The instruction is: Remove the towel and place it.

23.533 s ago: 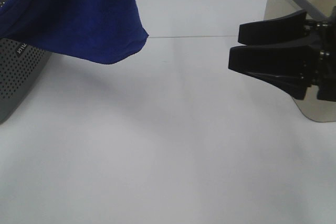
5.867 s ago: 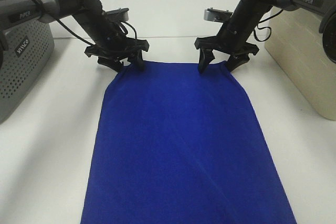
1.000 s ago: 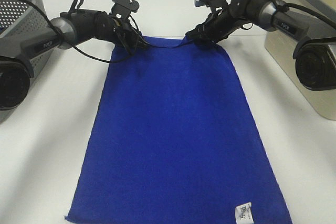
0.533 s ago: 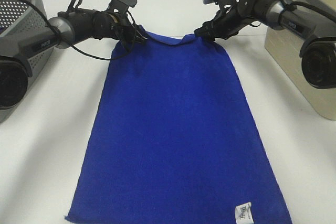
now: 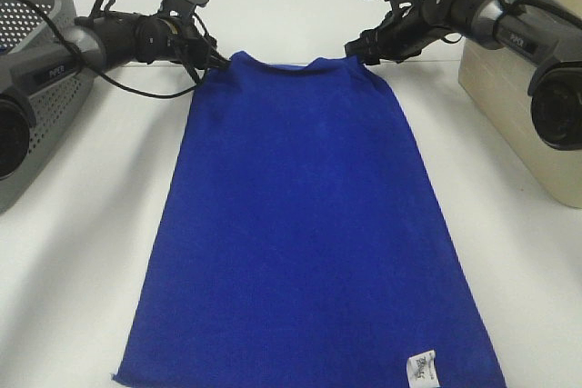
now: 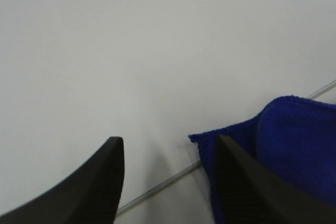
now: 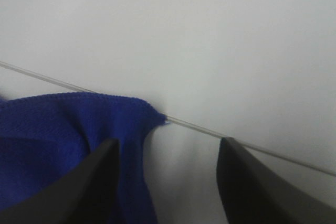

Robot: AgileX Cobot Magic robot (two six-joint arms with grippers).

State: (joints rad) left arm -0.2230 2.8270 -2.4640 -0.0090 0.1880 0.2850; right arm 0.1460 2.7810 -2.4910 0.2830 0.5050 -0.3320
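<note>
Lying flat and spread lengthwise on the white table (image 5: 82, 252), the towel (image 5: 305, 224) runs from the two grippers toward the camera, with its small white label (image 5: 420, 366) at the near right corner. The left gripper (image 5: 211, 59) sits at the towel's far left corner; in the left wrist view its two black fingers (image 6: 94, 182) stand apart with bare table between them, and the blue corner lies just beside one finger, not pinched. The right gripper (image 5: 359, 49) sits at the far right corner, likewise parted, the cloth's corner bunched against one finger (image 7: 92, 182). Outward of the left gripper stands a grey perforated basket (image 5: 32, 70); outward of the right gripper, a beige bin (image 5: 523, 88).
</note>
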